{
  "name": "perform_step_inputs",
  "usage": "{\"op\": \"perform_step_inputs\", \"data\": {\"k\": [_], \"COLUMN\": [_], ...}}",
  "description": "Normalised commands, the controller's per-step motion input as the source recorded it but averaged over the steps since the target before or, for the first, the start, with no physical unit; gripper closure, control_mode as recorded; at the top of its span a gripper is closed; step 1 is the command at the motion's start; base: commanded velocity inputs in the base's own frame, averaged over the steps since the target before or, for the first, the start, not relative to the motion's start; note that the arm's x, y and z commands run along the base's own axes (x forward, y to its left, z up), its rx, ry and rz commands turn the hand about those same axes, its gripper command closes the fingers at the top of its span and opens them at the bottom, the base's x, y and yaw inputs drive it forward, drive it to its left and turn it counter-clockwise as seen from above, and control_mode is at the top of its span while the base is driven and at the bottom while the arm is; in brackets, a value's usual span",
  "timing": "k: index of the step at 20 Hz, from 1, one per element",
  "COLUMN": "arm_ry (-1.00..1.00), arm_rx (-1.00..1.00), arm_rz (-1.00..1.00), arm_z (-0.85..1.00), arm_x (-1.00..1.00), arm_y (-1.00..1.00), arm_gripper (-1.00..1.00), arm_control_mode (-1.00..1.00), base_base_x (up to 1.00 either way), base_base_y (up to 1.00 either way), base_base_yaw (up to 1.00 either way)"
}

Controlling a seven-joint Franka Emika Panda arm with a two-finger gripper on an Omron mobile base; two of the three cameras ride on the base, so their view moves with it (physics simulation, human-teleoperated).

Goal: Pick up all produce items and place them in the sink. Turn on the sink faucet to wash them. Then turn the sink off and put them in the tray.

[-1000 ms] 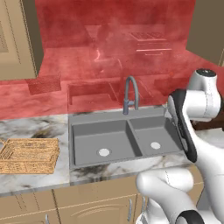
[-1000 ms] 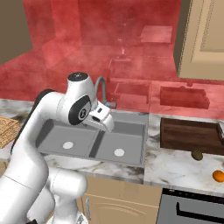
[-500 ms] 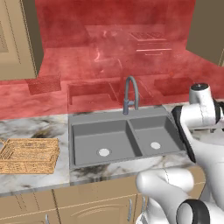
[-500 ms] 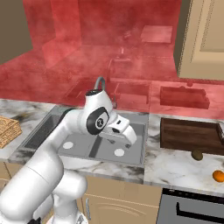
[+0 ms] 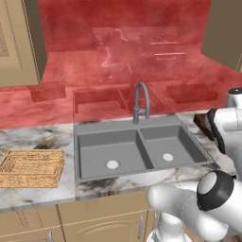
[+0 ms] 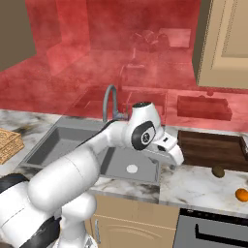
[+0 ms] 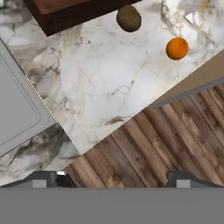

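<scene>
Fingers (image 7: 112, 178) spread wide, holding nothing, above the desk's (image 7: 109, 83) front edge. Sink (image 5: 137, 149) sits mid-desk, tray (image 5: 30, 166) near its left end; olive-brown produce (image 7: 129, 18) touches the wooden block (image 7: 74, 11), orange produce (image 7: 177, 48) near the front edge. No readable writing.

The wooden block (image 7: 74, 13) runs off the top edge of the hand view. In the right base view, the arm covers part of the sink (image 6: 63, 145), and the tray (image 6: 8, 143) is cut by the left edge.
</scene>
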Motion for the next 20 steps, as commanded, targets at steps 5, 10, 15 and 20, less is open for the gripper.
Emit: {"op": "perform_step_inputs", "data": {"k": [5,10,15,20], "arm_ry": [0.02,0.07,0.07,0.03], "arm_rx": [0.09,0.04,0.0,0.0], "arm_rz": [0.0,0.02,0.08,0.12], "arm_z": [0.0,-0.01,-0.25,-0.4], "arm_x": [0.12,0.34,0.33,0.42], "arm_y": [-1.0,-0.93,-0.8,-0.15], "arm_gripper": [-1.0,-1.0,-1.0,-1.0], "arm_control_mode": [-1.0,-1.0,-1.0,-1.0], "base_base_x": [0.0,0.0,0.0,0.0], "base_base_y": [0.0,0.0,0.0,0.0], "base_base_yaw": [0.0,0.0,0.0,0.0]}}
